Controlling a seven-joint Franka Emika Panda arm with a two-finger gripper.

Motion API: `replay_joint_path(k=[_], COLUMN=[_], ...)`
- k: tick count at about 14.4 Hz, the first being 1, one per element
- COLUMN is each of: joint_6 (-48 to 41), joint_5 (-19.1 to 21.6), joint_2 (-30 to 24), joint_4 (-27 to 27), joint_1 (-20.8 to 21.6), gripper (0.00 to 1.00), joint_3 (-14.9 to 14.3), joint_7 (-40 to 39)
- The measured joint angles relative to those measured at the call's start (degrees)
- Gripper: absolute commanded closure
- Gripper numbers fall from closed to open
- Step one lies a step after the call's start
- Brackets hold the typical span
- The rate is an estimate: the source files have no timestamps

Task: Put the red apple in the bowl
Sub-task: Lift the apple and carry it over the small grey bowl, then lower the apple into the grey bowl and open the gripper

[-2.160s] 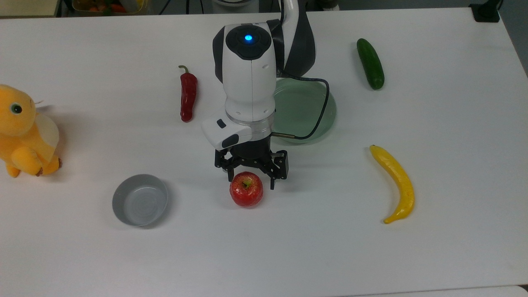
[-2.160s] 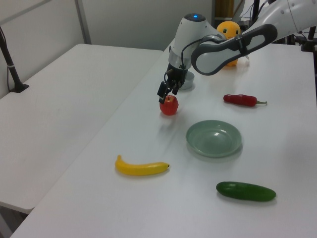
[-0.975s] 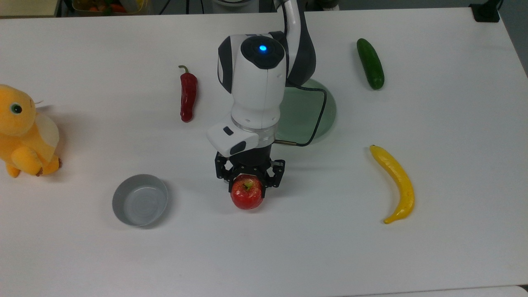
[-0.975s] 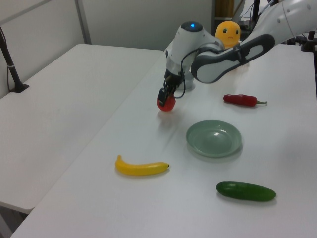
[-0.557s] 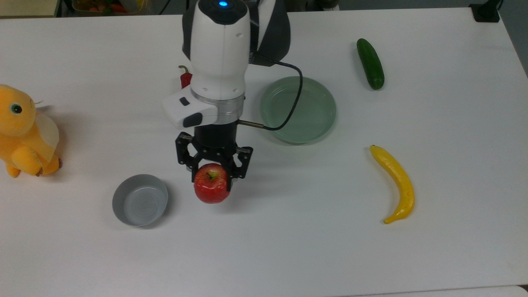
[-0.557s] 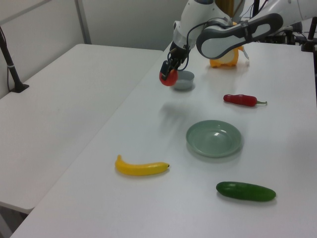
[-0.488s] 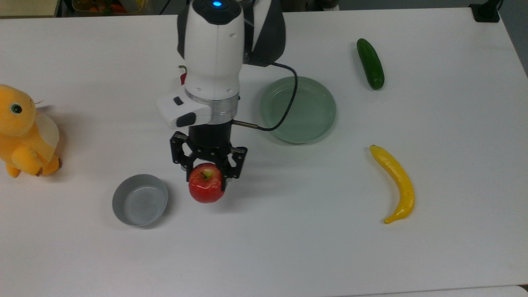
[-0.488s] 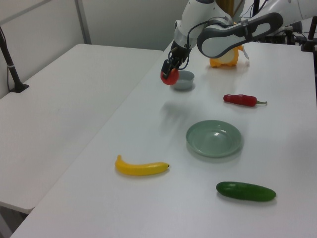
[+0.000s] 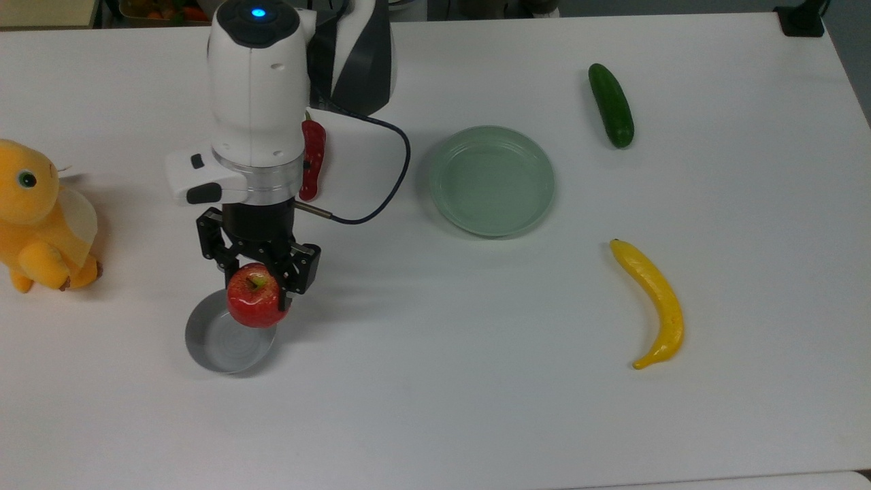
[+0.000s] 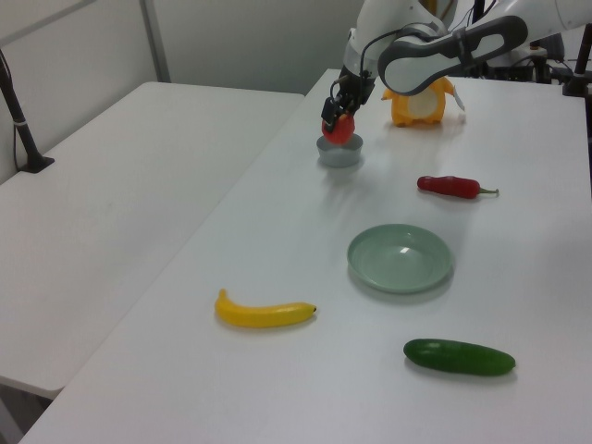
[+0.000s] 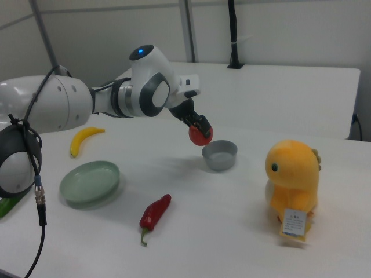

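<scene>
Above the white table (image 9: 476, 381), your gripper (image 9: 258, 278) is clamped on the red apple (image 9: 256, 297), held in the air at the grey bowl's (image 9: 218, 344) near edge — the pick-up looks done; lowering and release remain.

Table (image 9: 476, 408) holds plate (image 9: 491, 180), banana (image 9: 651, 299), cucumber (image 9: 610, 104), chili (image 9: 314, 156) — plush toy (image 9: 37, 218).

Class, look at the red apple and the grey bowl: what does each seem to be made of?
The red apple, held in the end effector, looks like glossy plastic: bright highlights on a uniform skin. The grey bowl looks like matt plastic, possibly ceramic: plain, dull, even walls.
</scene>
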Motion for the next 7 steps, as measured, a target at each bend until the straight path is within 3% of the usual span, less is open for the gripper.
replay_joint_path(k=[5,7], joint_6=[0.00,0.00], joint_5=[-0.01,-0.01], joint_2=[1.18,2.43], joint_4=[-0.02,0.34], joint_1=[-1.92,-2.17], gripper=[0.82,0.61], joint_3=[-0.06,-0.06], joint_7=[-0.20,-0.20])
